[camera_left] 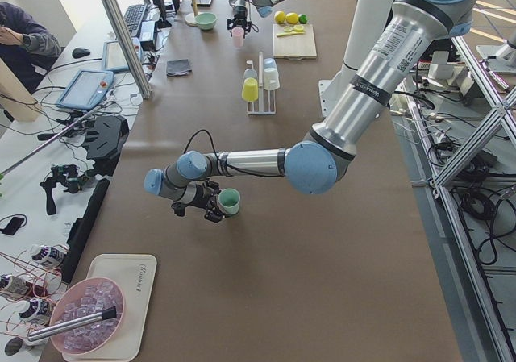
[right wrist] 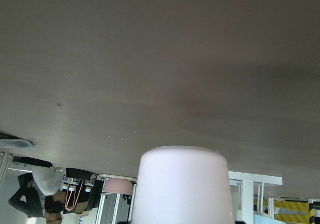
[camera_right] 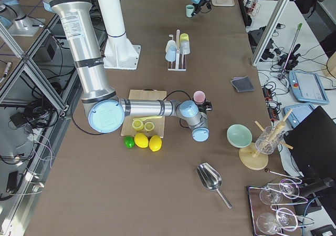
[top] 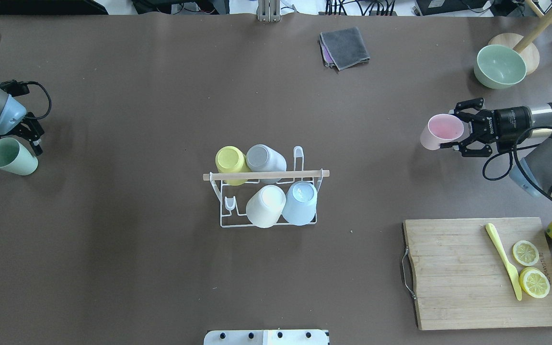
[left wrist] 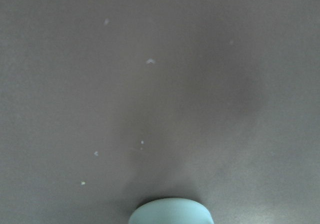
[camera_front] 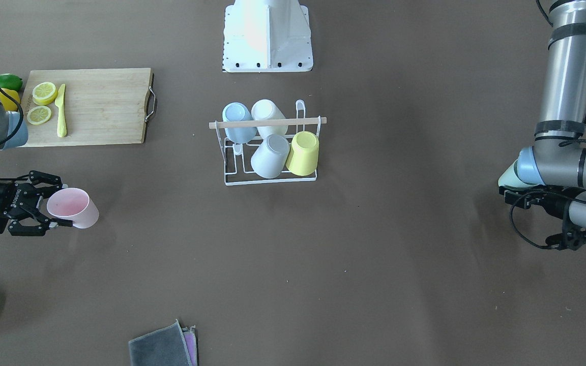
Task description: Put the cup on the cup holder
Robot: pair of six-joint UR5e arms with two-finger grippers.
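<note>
This is a robotics laboratory, not a home. Two industrial arms [camera_left: 367, 96] rise from a white base [camera_front: 267, 35] at the edge of one long brown surface [camera_left: 266, 281]. Behind the base, loose cables [camera_left: 476, 205] lie on the tiled floor. On the side of the left hand [camera_left: 218, 206] away from the base stand an aluminium post [camera_left: 122, 35] and a bench with a teach pendant [camera_left: 84, 89] and a keyboard [camera_left: 133, 17]. A person [camera_left: 24, 31] sits there.
</note>
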